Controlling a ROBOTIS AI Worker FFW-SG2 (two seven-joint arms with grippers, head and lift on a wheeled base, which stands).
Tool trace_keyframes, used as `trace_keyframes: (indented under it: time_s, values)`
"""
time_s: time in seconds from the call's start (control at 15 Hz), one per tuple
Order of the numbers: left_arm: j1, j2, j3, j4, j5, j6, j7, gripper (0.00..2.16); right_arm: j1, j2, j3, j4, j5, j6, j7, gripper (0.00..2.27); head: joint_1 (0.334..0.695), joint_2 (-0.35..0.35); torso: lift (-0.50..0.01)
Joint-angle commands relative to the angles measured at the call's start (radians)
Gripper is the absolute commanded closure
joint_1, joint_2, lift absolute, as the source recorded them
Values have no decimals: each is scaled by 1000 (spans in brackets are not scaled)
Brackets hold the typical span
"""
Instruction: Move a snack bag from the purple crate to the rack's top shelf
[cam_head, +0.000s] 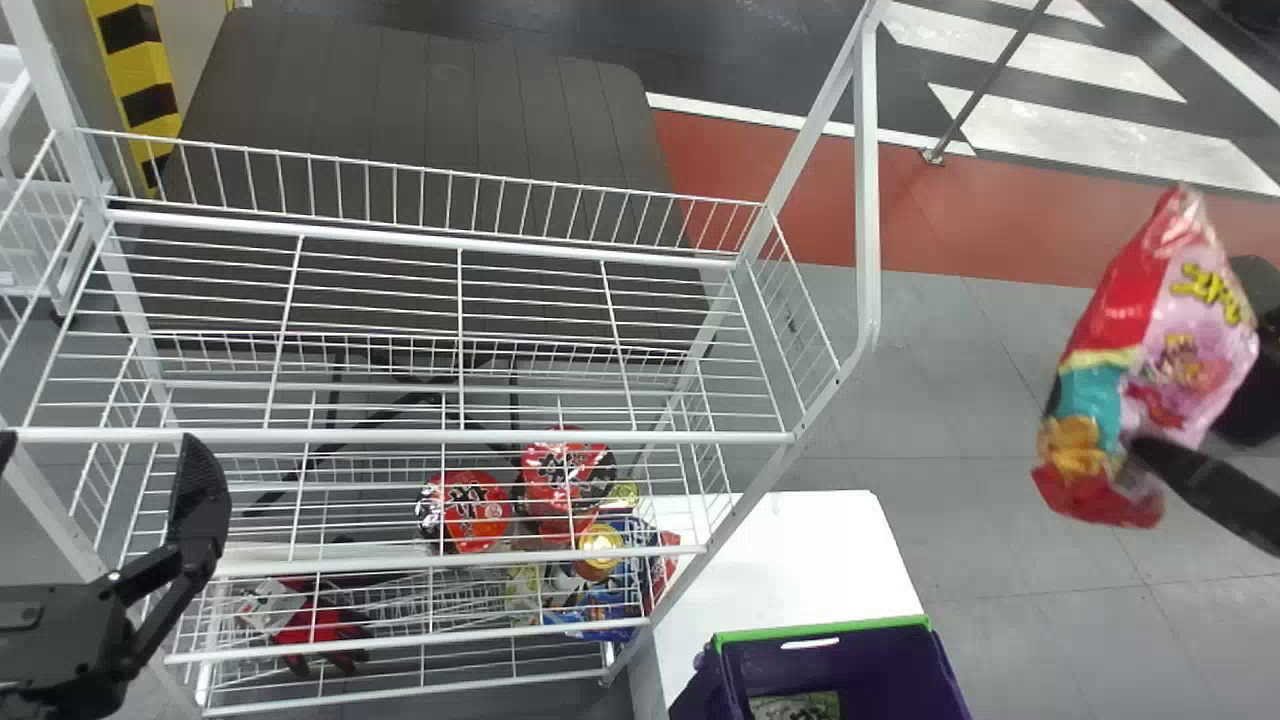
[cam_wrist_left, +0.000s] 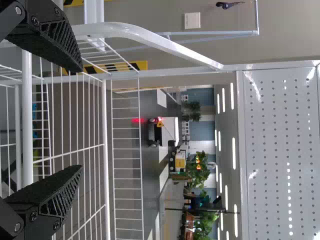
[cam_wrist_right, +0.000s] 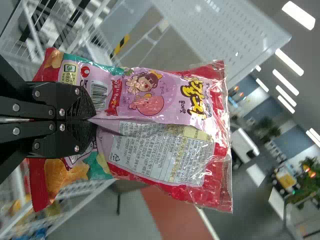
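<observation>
Head view: the right gripper (cam_head: 1150, 455) is located at the right side of the scene, clear of the rack (cam_head: 868, 200), and holds the snack bag (cam_head: 1150, 370). The bag is tilted, its red-and-pink end directed to the far side and its end with the orange print to the near side. It is positioned to the right of the top shelf (cam_head: 430, 437), apart from it. In the right wrist view, the two fingers of the right gripper (cam_wrist_right: 95, 120) are closed on the bag, pinching a fold between the tips. The left gripper (cam_head: 100, 450) is located at the near left, by the near-left end of the top shelf; its fingers are spread, with nothing between them. The purple crate (cam_head: 895, 670) has a green rim and stands at the near edge, right of the rack, beside a white surface (cam_head: 830, 560). One green packet (cam_head: 795, 706) is inside the crate. Red packs (cam_head: 470, 510), a gold round item (cam_head: 600, 545) and blue packs (cam_head: 605, 610) are seen through the wires, low in the rack. Lower left among the wires is a red-and-black item (cam_head: 320, 625).
</observation>
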Motion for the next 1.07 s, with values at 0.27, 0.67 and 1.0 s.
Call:
trace_keyframes:
  time_s: [0.27, 0.67, 1.0]
  values:
    - [9, 1, 2, 0, -5, 0, 0, 137, -67, 124, 290, -134, -61, -18, -109, 1983, 695, -350, 0]
    - [9, 1, -20, 8, -6, 0, 0, 137, -78, 190, 743, -27, -60, -426, -479, 1986, 695, -173, 0]
    - [4, 3, -25, 35, -6, -15, -1, 137, -135, 188, 1105, 272, -51, -883, -681, 1986, 695, -41, 0]
